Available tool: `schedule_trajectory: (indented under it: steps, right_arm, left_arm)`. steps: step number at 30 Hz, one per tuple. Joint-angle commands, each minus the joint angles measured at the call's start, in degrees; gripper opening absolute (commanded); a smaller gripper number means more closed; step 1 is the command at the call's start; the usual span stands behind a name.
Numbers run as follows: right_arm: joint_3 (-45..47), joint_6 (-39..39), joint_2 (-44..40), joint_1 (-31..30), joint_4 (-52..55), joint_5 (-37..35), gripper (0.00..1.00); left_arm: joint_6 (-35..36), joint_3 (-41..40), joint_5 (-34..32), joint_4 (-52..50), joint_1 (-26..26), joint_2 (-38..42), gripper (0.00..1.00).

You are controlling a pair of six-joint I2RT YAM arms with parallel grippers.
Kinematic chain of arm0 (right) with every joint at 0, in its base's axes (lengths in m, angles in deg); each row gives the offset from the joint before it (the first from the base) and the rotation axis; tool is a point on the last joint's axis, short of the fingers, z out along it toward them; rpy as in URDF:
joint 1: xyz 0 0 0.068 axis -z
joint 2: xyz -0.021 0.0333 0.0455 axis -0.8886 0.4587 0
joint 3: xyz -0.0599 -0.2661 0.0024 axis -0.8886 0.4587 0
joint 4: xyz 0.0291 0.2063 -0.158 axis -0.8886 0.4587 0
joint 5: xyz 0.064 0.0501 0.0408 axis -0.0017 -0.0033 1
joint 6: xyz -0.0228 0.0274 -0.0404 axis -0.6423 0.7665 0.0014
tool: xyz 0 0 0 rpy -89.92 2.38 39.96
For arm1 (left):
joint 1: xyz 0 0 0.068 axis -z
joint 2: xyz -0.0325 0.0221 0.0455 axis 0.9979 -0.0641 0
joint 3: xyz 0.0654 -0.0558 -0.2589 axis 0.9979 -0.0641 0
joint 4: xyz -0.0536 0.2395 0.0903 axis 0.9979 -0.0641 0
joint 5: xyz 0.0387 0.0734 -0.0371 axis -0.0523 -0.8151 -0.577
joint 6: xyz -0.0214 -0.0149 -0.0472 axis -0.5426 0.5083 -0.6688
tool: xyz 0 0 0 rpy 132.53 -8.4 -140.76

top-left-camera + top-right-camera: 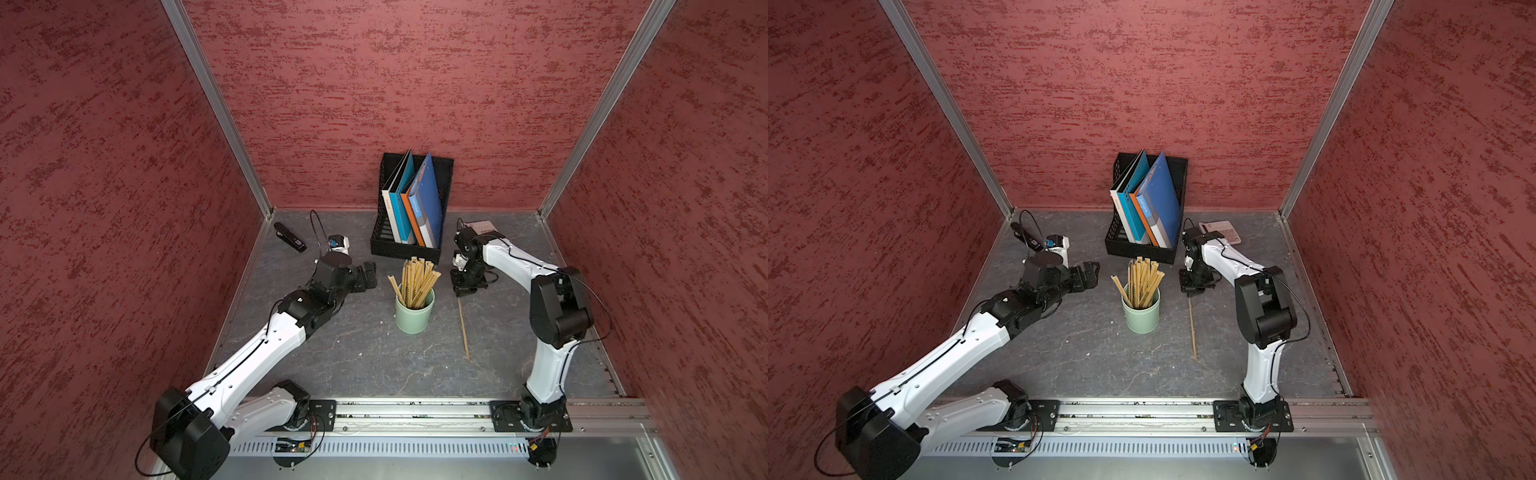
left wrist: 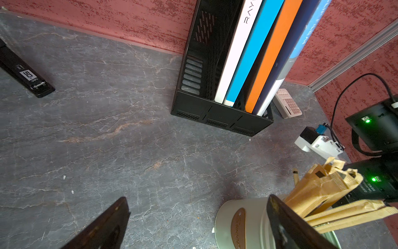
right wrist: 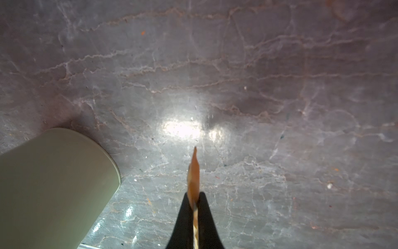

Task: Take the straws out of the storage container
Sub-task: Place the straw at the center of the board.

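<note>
Right pincer (image 3: 195, 207) is clamped on one thin tan paper-wrapped straw (image 3: 193, 172), tip down, ready for laying aside, I judge. Beside it the pale mint-green cylindrical cup (image 1: 414, 320) holds the other straws (image 1: 415, 278); my left pincer (image 1: 369, 276) gapes empty.

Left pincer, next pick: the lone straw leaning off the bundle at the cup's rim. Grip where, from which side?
Pinch the lone straw on its upper part, above the cup rim, coming from the left pincer side. It tilts away from the bundle toward that pincer, so there it likely stands clear.
</note>
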Motion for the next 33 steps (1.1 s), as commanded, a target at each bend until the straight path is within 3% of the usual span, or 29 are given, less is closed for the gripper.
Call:
schedule_trajectory:
  steps: [1,11,20,26,33]
  right_arm:
    - [-1.9,-1.1,1.7,0.9,-2.0,0.6,0.00]
    - [-3.5,-0.7,4.0,2.4,-2.6,-0.1,0.09]
    - [-4.2,0.4,2.0,2.9,-2.5,-1.4,0.28]
    - [1.7,2.9,-13.1,1.2,-7.4,-0.3,0.32]
    - [15.0,10.7,-35.3,-5.9,-19.7,3.3,0.32]
  left_arm:
    - [1.2,0.9,-0.7,-0.9,0.1,-0.4,1.00]
    - [1.5,0.7,-1.4,-1.4,-0.1,-0.2,1.00]
    - [1.7,0.7,-1.7,-1.8,-0.2,0.3,1.00]
    - [1.3,1.0,-1.9,-1.6,-0.8,1.2,1.00]
    - [-0.4,-0.2,0.0,-0.2,-1.1,3.6,1.00]
